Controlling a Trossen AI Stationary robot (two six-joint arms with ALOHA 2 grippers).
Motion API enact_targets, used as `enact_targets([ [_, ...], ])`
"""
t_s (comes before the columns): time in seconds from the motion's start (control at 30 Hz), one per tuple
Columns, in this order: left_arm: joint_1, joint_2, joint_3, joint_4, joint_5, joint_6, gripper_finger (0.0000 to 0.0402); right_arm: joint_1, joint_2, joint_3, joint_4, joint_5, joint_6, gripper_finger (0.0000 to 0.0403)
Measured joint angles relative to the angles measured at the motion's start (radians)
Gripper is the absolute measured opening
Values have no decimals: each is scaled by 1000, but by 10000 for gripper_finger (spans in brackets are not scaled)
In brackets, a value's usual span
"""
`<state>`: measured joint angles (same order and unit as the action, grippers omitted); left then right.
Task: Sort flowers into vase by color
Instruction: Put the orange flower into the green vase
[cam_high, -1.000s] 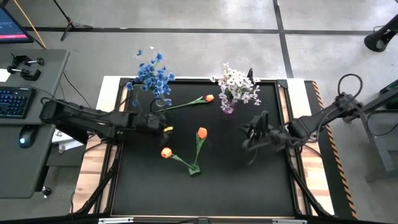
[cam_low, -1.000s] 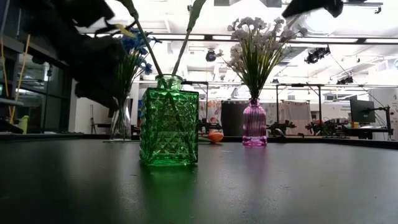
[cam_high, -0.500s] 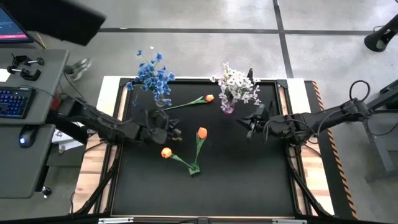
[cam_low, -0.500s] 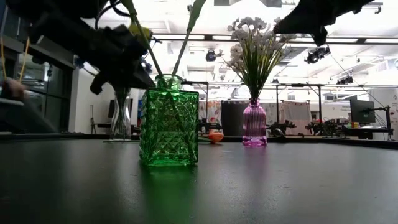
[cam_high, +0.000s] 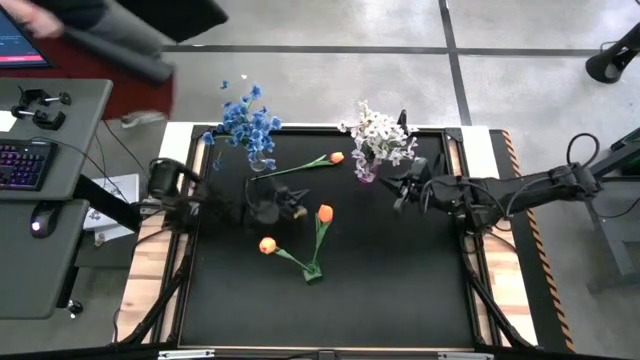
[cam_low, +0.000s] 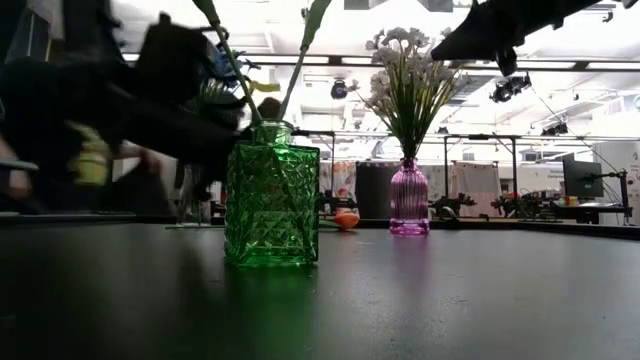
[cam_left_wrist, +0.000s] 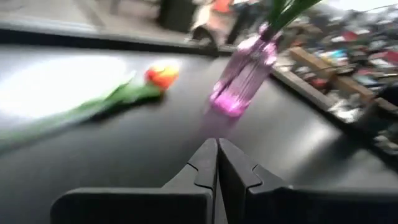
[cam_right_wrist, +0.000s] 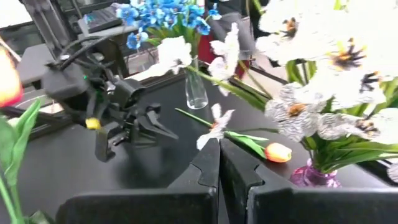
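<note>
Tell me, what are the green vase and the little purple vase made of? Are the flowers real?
The green vase looks like clear glass or hard plastic: shiny, see-through, cut in a diamond pattern. The purple vase looks the same sort, tinted, ribbed and glossy. The white flowers seem fake, perhaps cloth on plastic stems: the petals look stiff and printed, though I can't be sure.

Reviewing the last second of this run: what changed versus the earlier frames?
The left end effector closed empty and moved toward the table's centre. The right end effector, shut throughout, moved toward the pink vase. The flowers, including the loose orange tulip, stayed put.
</note>
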<state>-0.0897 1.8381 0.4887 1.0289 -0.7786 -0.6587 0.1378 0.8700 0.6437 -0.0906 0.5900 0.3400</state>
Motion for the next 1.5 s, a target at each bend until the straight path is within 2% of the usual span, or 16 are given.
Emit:
enact_targets([
  [0.07,64,52,7,144,106,115,0,-9,0,0,0,0,7,0],
  [0.17,146,93,36,197,187,235,0,-19,0,0,-1,0,10,0],
  [0.43,286,107,90,187,215,461,0,-21,0,0,3,1,53,0],
  [0.67,350,189,172,157,268,459,0,-21,0,0,2,11,53,0],
  [0.93,350,227,282,-8,126,494,0,-21,0,0,2,11,54,0],
  [1.03,359,227,308,-101,130,440,0,-21,0,0,2,11,52,0],
  [1.13,373,227,323,-189,173,378,0,-21,0,0,2,11,46,0],
  [1.5,394,227,325,-334,169,312,0,-20,0,0,-1,11,45,0],
])
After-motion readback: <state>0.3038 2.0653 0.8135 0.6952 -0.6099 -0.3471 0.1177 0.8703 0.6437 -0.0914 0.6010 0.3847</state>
